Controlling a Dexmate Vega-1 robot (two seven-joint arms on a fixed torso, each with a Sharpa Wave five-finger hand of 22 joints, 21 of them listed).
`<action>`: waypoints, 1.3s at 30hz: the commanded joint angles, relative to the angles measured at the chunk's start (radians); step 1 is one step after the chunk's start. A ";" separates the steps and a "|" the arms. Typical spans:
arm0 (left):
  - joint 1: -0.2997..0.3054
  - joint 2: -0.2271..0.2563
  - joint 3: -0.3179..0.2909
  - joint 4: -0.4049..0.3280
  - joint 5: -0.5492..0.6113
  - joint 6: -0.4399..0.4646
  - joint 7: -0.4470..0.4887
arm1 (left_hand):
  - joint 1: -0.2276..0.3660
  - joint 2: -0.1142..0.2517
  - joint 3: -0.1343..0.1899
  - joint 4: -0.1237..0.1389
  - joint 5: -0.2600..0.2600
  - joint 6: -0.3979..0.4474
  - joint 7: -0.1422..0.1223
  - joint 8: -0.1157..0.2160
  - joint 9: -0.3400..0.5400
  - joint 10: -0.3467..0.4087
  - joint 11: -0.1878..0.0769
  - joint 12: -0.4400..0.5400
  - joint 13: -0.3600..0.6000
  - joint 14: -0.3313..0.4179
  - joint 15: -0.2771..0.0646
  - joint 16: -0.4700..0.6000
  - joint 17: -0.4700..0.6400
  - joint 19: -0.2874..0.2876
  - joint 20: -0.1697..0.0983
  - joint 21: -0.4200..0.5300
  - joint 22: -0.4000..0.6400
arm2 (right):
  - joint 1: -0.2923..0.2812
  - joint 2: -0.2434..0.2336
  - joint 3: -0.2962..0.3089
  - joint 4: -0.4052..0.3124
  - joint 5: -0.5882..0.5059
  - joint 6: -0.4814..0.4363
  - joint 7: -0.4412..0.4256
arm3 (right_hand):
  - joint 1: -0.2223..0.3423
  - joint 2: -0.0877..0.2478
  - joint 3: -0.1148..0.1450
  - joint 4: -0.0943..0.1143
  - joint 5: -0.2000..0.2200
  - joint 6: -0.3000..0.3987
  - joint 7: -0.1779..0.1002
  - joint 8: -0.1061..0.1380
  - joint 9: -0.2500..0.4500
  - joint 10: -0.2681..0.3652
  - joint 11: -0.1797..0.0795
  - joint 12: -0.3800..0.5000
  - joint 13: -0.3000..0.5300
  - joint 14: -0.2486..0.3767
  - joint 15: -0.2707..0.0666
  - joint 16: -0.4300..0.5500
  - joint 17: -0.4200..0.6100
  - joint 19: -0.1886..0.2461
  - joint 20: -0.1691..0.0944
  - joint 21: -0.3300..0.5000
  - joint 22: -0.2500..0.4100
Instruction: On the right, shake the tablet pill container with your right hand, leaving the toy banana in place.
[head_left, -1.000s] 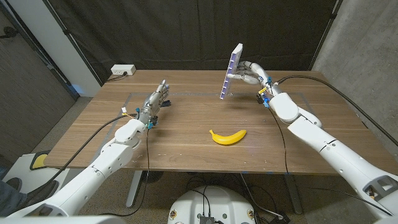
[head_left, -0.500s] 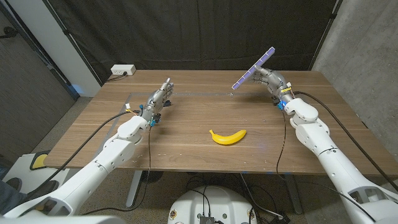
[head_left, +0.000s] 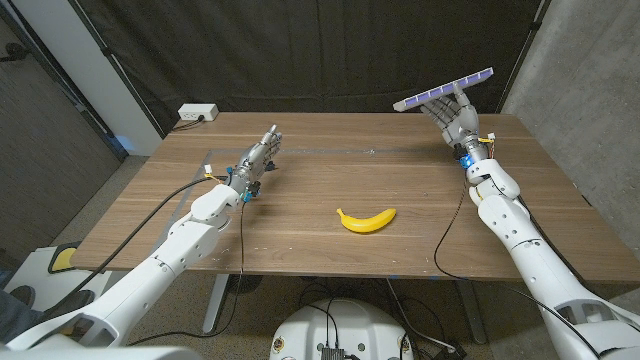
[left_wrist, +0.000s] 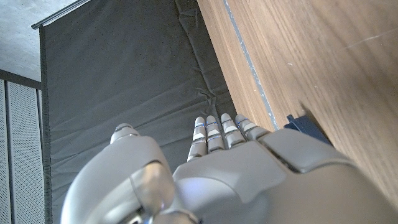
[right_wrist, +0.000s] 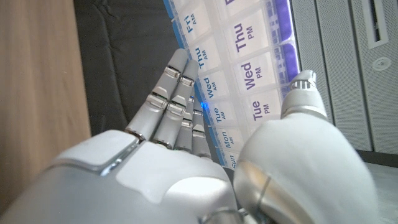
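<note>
My right hand (head_left: 457, 112) holds the tablet pill container (head_left: 444, 89), a flat purple-and-white weekly box, raised above the table's far right and lying almost level. In the right wrist view the container (right_wrist: 249, 81) shows day labels, with my fingers (right_wrist: 174, 106) along one side and the thumb on its opposite edge. The yellow toy banana (head_left: 366, 220) lies on the table's middle, nearer the front. My left hand (head_left: 256, 160) stands on the left side with fingers stretched out and nothing in it; its palm side shows in the left wrist view.
The wooden table (head_left: 300, 190) has a pale taped outline on its far part. A white power strip (head_left: 198, 113) sits at the far left corner. A black curtain hangs behind, and a grey wall stands to the right.
My right hand has swung the pill container up and to the right, from near upright over the table's far middle to almost level at the far right. The banana and left hand stayed put.
</note>
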 joint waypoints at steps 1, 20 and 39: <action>0.009 -0.002 0.001 -0.006 -0.002 -0.001 0.008 | 0.003 0.008 -0.007 0.000 -0.001 0.001 -0.003 -0.007 0.004 0.000 0.000 0.003 0.003 -0.003 0.002 0.001 0.005 -0.006 -0.003 -0.001 0.004 | 0.028 -0.189 -0.186 -0.220 -0.809 -0.009 -0.503 | 0.117 0.197 0.080 0.018 0.011 0.276 -0.264 0.009 0.016 0.264 -0.251 0.009 0.023 0.011 -0.128 0.000 0.001 0.003 -0.106 0.002 0.004; 0.060 0.015 -0.027 -0.037 -0.012 -0.020 0.032 | 0.004 0.009 -0.009 0.001 -0.002 0.001 -0.001 -0.007 0.004 -0.001 0.000 0.003 0.003 -0.005 0.002 0.001 0.006 -0.007 -0.002 -0.001 0.004 | 0.263 -0.322 -0.560 -0.311 -1.814 -0.344 -0.548 | 0.133 0.194 0.086 0.010 0.007 0.284 -0.286 0.003 0.012 0.261 -0.266 0.003 0.025 0.002 -0.128 -0.011 0.000 -0.011 -0.111 -0.002 0.004; 0.057 0.009 -0.026 -0.009 -0.022 -0.038 0.005 | 0.005 0.010 -0.011 0.001 -0.003 0.002 -0.002 -0.007 0.004 0.001 -0.001 0.004 0.003 -0.005 0.003 0.001 0.006 -0.007 -0.001 0.000 0.004 | 0.175 -0.286 -0.439 -0.339 -1.531 -0.348 -0.464 | 0.141 0.198 0.090 0.012 0.004 0.293 -0.292 0.001 0.008 0.267 -0.272 0.001 0.026 0.011 -0.129 -0.009 0.004 -0.005 -0.110 0.001 0.005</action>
